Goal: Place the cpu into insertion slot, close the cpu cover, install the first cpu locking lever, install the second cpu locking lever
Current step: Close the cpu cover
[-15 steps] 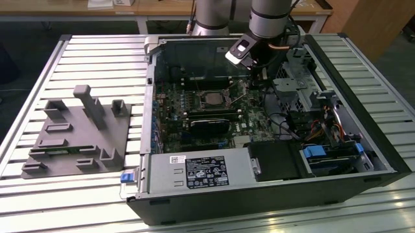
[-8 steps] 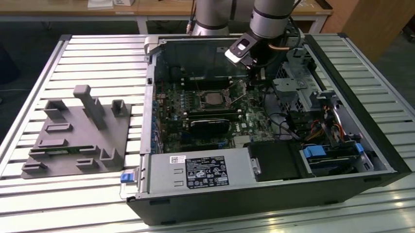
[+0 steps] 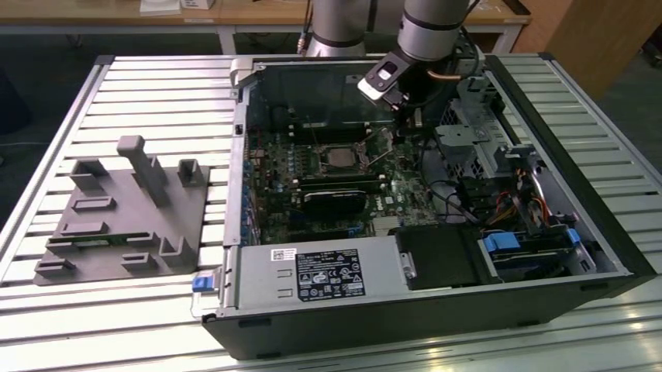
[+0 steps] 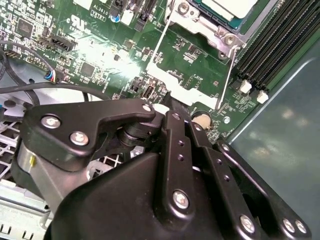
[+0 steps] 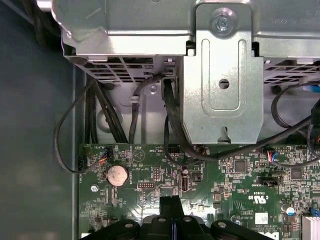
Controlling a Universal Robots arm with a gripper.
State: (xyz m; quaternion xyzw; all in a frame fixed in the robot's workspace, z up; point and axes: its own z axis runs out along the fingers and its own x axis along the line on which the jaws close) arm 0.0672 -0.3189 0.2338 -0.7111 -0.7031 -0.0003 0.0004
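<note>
The cpu (image 3: pixel 339 158) lies in the insertion slot (image 3: pixel 322 148) on the green motherboard, its silver top (image 4: pixel 232 6) seen in the second wrist view. The silvery cpu cover (image 4: pixel 197 22) appears to stand open, tilted up from the socket. Two thin wire locking levers (image 4: pixel 160 40) (image 4: pixel 229 75) slant away from the socket, seemingly unlatched. My gripper (image 3: pixel 411 124) hangs inside the case, to the exterior view's right of the socket. Its black fingertips (image 4: pixel 171 102) (image 5: pixel 171 202) sit together, shut, low over the board with nothing visible between them.
A metal drive cage (image 5: pixel 222 75) and black cables (image 5: pixel 170 125) stand close to the exterior view's right of the gripper. Memory slots (image 4: pixel 270 45) flank the socket. A labelled power supply box (image 3: pixel 310 275) fills the case's near end. A grey fixture (image 3: pixel 124 217) sits on the slatted table.
</note>
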